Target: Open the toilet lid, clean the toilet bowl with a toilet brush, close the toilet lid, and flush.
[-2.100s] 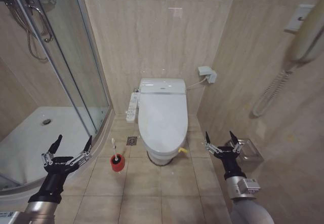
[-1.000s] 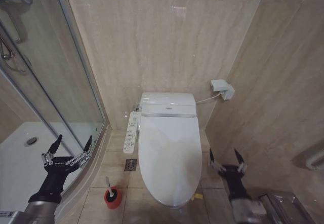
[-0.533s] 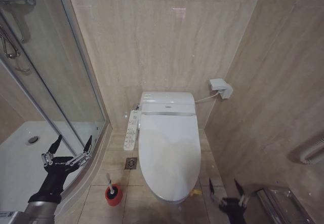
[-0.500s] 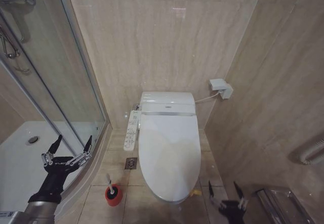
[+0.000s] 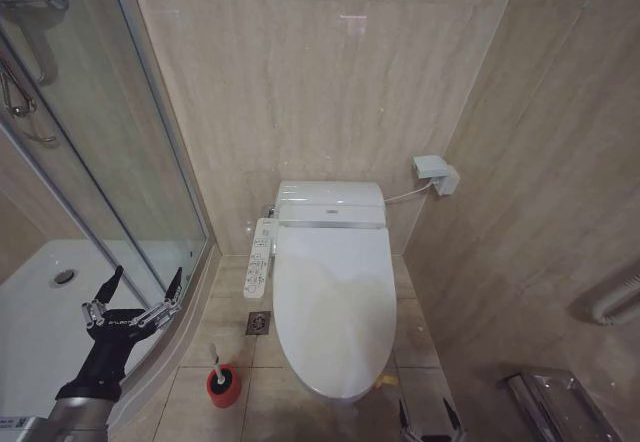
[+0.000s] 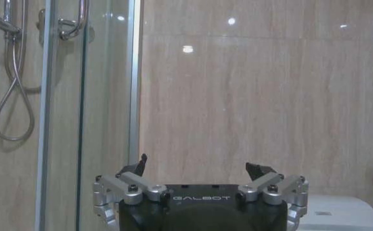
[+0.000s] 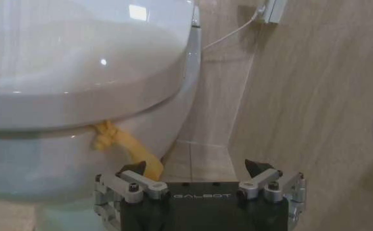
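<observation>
Nearest, at the bottom edge of the head view, the right gripper [image 5: 431, 417] hovers above the tiled floor [image 5: 200, 392], just right of the front of the toilet, with only its two finger tips showing. In the right wrist view its fingers [image 7: 132, 168] are spread wide with nothing between them, and the yellow tag [image 7: 119, 142] hanging from the lid's front rim dangles just in front of them, apart from the pads. The toilet bowl [image 7: 39, 163] swells below the lid's rim there; its inside is hidden.

On the near left, the left gripper [image 5: 133, 292] hovers over the curved edge of the shower tray [image 5: 40, 332], fingers wide apart and empty. In the left wrist view its fingers [image 6: 135, 166] frame a bare tiled wall beside the glass shower door [image 6: 84, 96].

Between the shower tray and the toilet, the toilet brush [image 5: 214, 354] stands upright in its red holder cup [image 5: 224, 386] on the floor, untouched.

Farther in, the toilet lid [image 5: 333, 302] lies shut, flat over the bowl. A control panel [image 5: 259, 257] runs along its left side, and a floor drain [image 5: 258, 323] lies just near of that panel. Against the far wall, a white wall socket [image 5: 435, 173] sits right of the toilet's back.
</observation>
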You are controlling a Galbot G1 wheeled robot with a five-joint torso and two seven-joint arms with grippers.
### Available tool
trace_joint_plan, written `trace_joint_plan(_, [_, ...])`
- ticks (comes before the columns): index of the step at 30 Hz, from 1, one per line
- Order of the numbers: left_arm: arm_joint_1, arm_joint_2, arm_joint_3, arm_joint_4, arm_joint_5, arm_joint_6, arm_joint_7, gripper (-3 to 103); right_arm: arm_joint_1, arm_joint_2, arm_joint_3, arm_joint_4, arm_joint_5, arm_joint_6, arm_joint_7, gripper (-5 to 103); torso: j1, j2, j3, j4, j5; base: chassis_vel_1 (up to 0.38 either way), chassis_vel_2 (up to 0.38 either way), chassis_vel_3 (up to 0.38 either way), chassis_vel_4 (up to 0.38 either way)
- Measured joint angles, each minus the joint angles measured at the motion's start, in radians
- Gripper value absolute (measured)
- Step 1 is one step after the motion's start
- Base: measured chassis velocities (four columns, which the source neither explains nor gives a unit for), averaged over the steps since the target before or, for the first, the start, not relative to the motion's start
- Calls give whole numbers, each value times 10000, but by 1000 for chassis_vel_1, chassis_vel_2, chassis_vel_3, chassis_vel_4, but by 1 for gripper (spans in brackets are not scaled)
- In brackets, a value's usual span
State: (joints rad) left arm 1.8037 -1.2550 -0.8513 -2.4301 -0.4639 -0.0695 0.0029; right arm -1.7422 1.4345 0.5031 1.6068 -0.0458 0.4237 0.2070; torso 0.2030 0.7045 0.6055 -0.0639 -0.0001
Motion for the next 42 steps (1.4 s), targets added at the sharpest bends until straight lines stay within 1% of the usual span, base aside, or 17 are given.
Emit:
trace_joint_plan(6, [0, 0, 0, 0, 0, 0, 0, 100, 801, -20, -70, -626, -80, -151, -13, 100, 0, 0, 0, 0, 1, 0, 0, 0, 0])
trace_joint_plan(10, [0, 0, 0, 0, 0, 0, 0, 100, 983, -75, -45, -844, -92, -158, -34, 100, 0, 0, 0, -2, 1, 0, 0, 0, 0])
trace_joint_plan(13, [0, 0, 0, 0, 0, 0, 0, 100, 954, -181, 4, -899, -40, -136, -68, 100, 0, 0, 0, -2, 1, 0, 0, 0, 0])
trace_joint_plan(22, [0, 0, 0, 0, 0, 0, 0, 100, 456, -206, 76, -777, 174, -32, -172, 100, 0, 0, 0, -3, 0, 0, 0, 0, 0])
trace_joint_plan(26, [0, 0, 0, 0, 0, 0, 0, 100, 467, -60, 66, -1024, 276, 109, -128, 100, -1, 0, 0, -3, 0, 0, 0, 0, 0])
trace_joint_plan(42, [1, 0, 0, 0, 0, 0, 0, 100, 578, 83, -47, -815, 316, 29, -111, 100, 0, 0, 0, -1, 1, 0, 0, 0, 0])
